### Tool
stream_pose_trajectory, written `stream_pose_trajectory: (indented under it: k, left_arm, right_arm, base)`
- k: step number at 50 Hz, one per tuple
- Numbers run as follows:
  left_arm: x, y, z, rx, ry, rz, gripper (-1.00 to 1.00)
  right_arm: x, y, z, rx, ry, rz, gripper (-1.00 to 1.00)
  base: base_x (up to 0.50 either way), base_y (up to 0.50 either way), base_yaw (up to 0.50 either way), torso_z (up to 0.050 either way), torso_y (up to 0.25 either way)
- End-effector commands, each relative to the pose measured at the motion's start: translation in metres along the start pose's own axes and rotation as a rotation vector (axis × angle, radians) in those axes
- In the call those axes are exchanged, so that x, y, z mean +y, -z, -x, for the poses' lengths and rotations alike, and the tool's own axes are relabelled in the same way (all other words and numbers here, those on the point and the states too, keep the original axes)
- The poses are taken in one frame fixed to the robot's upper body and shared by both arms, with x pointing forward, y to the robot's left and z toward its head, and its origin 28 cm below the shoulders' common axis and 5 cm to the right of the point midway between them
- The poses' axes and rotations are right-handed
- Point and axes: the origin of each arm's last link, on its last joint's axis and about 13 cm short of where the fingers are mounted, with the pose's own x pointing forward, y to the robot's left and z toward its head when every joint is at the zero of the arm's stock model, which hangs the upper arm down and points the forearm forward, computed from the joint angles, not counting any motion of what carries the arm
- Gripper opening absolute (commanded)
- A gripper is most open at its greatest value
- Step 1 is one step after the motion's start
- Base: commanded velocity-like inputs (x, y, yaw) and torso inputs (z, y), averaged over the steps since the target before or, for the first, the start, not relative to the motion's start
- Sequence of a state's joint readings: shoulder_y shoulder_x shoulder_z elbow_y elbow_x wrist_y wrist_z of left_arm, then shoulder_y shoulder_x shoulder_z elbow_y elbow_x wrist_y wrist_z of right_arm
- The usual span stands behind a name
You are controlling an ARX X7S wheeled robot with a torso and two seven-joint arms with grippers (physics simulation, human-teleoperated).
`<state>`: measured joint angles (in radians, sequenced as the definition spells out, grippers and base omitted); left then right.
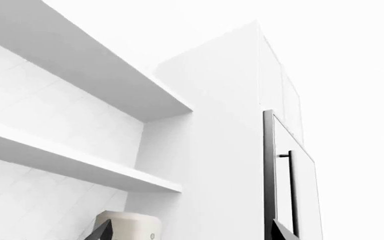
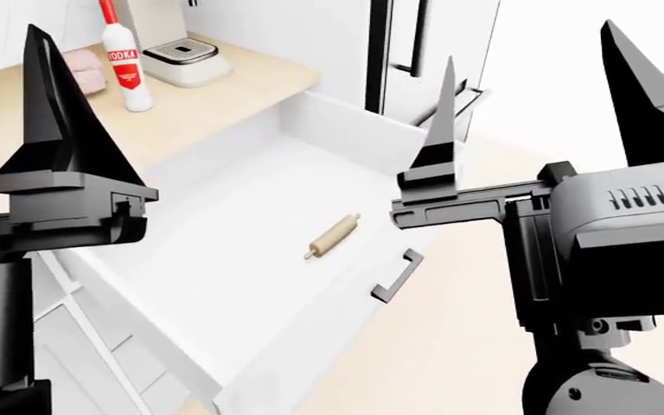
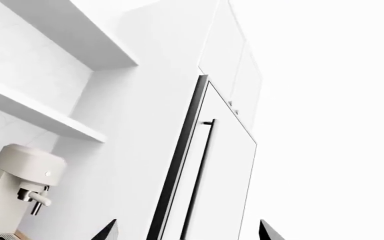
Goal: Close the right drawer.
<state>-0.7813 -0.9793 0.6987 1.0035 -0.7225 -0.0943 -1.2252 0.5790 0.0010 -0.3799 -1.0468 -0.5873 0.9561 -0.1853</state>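
Meanwhile, the drawer [image 2: 239,259] gapes at centre frame, a rolling pin [image 2: 332,236] inside; both grippers' fingers [image 2: 61,112] are released, grasping nothing.

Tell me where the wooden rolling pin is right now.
In the head view, the wooden rolling pin lies on the floor of the open white right drawer, near its flat front with the black bar handle.

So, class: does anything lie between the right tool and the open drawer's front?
Nothing visible does. The right tool hangs open to the right of the right drawer, its black handle unobstructed. The rolling pin lies inside, below the rim.
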Motion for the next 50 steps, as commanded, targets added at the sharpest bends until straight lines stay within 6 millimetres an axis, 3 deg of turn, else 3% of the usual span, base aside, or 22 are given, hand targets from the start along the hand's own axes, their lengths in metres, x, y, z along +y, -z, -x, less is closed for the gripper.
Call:
stream_pose_trajectory:
  k: [1, 19, 36, 50]
  left_arm:
    - [-0.0004, 0.0009, 0.0000, 0.003, 0.001, -0.001, 1.00]
    - [-0.0020, 0.0020, -0.0001, 0.002, 0.006, -0.001, 1.00]
    - [-0.0015, 0.0016, 0.0014, 0.001, 0.004, 0.000, 1.00]
    - [-0.0015, 0.0018, 0.0017, 0.000, 0.006, -0.002, 1.00]
  right_arm:
    - [-0.0018, -0.0013, 0.0008, -0.007, 0.023, 0.034, 1.00]
    - [-0.0023, -0.0015, -0.0006, -0.019, 0.046, 0.017, 1.00]
    - [-0.0034, 0.0004, -0.0008, -0.019, 0.069, -0.017, 1.00]
    - [-0.0029, 0.0001, -0.0012, -0.021, 0.067, -0.020, 1.00]
  base:
    - [0.40, 0.30, 0.00, 0.000, 0.000]
    - [0.39, 0.19, 0.00, 0.000, 0.000]
    - [0.01, 0.00, 0.00, 0.000, 0.000]
    - [0.29, -0.38, 0.00, 0.000, 0.000]
